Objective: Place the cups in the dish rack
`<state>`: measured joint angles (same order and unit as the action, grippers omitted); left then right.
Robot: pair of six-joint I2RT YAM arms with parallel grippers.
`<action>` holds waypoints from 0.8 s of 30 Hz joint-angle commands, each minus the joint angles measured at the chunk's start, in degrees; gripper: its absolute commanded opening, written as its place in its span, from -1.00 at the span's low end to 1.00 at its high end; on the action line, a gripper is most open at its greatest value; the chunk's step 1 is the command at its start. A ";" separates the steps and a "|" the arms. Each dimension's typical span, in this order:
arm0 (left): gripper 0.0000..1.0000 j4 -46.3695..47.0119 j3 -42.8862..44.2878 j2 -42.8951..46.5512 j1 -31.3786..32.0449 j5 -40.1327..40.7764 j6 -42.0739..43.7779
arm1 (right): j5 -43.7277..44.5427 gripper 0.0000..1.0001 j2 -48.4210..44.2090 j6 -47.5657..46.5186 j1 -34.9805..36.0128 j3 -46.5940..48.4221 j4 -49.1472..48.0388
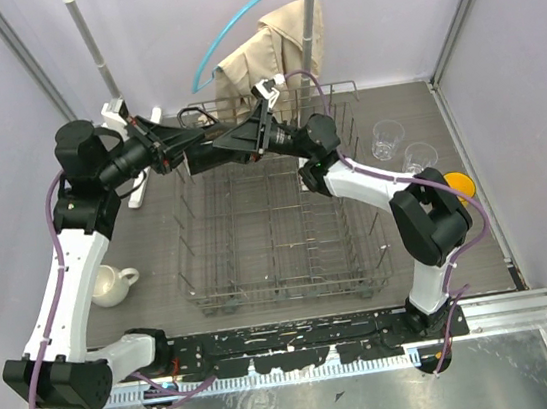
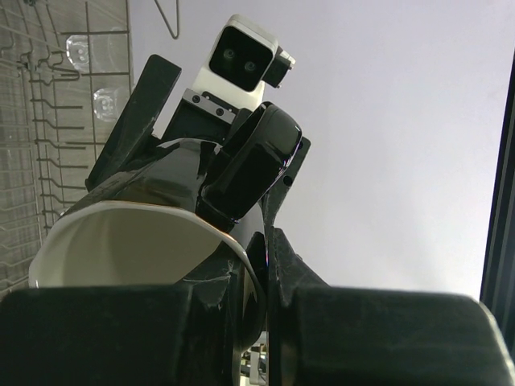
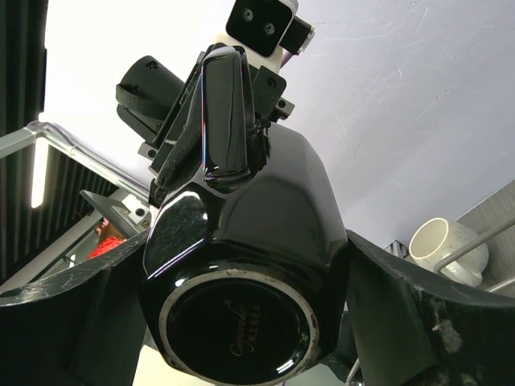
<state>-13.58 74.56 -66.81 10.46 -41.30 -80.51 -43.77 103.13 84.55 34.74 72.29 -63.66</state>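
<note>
left gripper (image 1: 186, 147) grips the black mug (image 3: 257, 241) by its rim — right gripper (image 1: 240, 140) spread wide around its base.

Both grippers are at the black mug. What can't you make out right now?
Right wrist view: whether the right gripper touches the black mug it flanks; the mug's body hides the contact.
Top view: the black mug, lost between the dark left gripper and right gripper.
Top view: the yellow mug, partly behind the right arm.
Top view: the dish rack, far-left corner covered by both grippers.
</note>
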 commanded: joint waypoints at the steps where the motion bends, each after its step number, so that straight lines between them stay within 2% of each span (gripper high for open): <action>1: -0.78 1.81 -1.83 2.31 0.18 -0.41 1.36 | 1.58 -0.33 -4.17 -0.84 -0.93 -0.87 -4.23; 5: -0.38 1.73 -2.57 2.39 0.15 0.35 2.04 | 1.66 -0.42 -5.28 -2.12 -1.79 -1.73 -3.14; 9: -0.24 0.72 -2.38 2.06 0.14 0.79 3.37 | 1.84 -0.55 -5.52 -1.96 -2.45 -2.40 -3.75; 11: -0.09 0.36 -2.44 1.88 0.15 1.08 3.91 | 2.03 -0.63 -5.73 -1.96 -2.86 -2.84 -3.85; 18: 0.01 -5.49 -2.62 2.16 -0.08 2.78 8.87 | 1.58 -0.67 -7.36 -2.22 -6.34 -5.46 -3.68; 24: 0.03 -7.30 -5.39 3.13 -0.18 5.60 11.38 | -1.38 -0.71 -11.28 -7.61 -10.35 -7.98 3.53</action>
<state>-18.37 70.70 -65.06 10.50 -37.54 -72.44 -44.62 99.13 81.10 26.48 63.72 -59.05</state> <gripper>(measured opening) 0.511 0.890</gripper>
